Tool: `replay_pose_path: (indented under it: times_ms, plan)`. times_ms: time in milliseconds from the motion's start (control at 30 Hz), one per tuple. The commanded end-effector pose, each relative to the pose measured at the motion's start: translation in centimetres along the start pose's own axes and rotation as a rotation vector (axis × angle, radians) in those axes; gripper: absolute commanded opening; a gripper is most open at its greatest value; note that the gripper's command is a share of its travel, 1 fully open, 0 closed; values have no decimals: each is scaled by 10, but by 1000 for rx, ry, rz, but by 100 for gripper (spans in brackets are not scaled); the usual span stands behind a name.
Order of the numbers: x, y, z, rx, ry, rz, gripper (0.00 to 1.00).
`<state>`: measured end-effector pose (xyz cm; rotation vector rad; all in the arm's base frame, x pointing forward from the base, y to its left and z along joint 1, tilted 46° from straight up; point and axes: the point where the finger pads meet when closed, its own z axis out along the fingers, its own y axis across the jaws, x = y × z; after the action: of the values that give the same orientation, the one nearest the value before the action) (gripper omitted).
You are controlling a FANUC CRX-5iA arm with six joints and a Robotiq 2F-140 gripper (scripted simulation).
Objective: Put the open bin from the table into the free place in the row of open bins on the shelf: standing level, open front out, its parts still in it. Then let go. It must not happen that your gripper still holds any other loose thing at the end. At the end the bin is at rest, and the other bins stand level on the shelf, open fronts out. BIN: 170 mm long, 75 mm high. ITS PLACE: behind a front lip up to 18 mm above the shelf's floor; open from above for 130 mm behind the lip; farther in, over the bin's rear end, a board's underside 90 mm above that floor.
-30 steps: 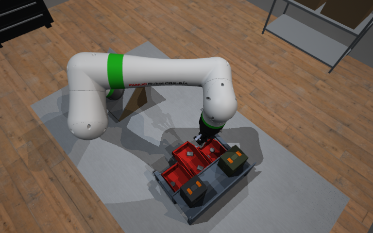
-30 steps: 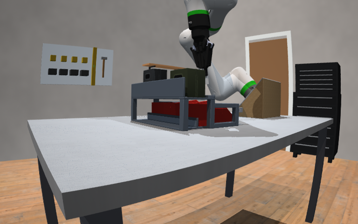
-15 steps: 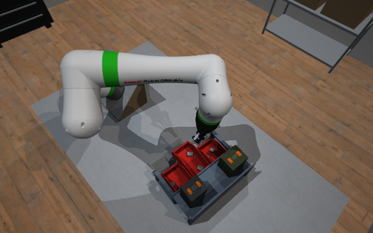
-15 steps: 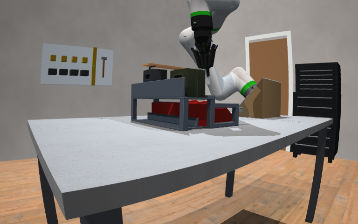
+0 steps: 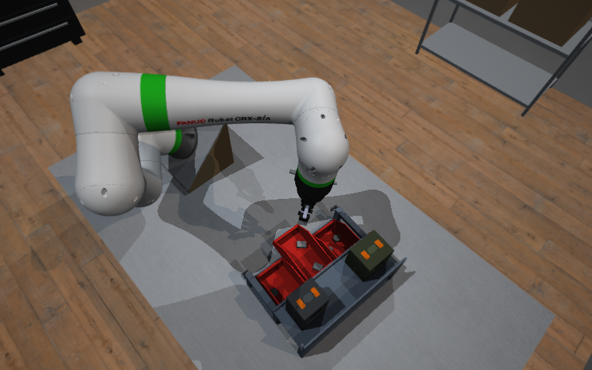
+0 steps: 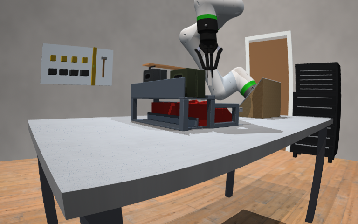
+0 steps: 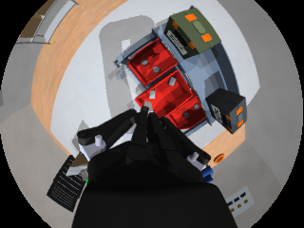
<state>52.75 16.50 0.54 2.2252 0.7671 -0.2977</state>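
Note:
Three red open bins stand in the dark grey shelf (image 5: 349,318) (image 6: 158,89). The middle bin (image 5: 301,255) (image 6: 224,115) (image 7: 167,91) sticks out farther forward than its neighbours (image 5: 277,279) (image 5: 342,233), past the shelf's front. Small grey parts (image 5: 301,243) lie in it. My gripper (image 5: 304,218) (image 6: 210,76) (image 7: 146,106) is shut with nothing between the fingers. It hangs upright just above the front end of the middle bin, clear of it.
Two dark cases with orange clasps (image 5: 368,255) (image 5: 307,303) stand on the shelf's upper board, over the bins' rear ends. A brown cardboard wedge (image 5: 216,161) (image 6: 262,100) stands on the table near the robot's base.

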Motion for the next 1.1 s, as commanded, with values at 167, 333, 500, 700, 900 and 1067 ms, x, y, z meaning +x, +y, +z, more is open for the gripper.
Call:
replay_pose_path:
  times_ms: [167, 333, 500, 700, 900, 1067]
  plan:
    - [-28, -8, 7, -17, 31, -346, 0]
    - [-40, -12, 11, -28, 37, -490, 0]
    - [-54, -15, 16, -41, 43, -647, 0]
    - [-65, -18, 21, -52, 47, -772, 0]
    - [-78, -21, 27, -64, 50, -914, 0]
    - [-78, -21, 27, -64, 50, -914, 0]
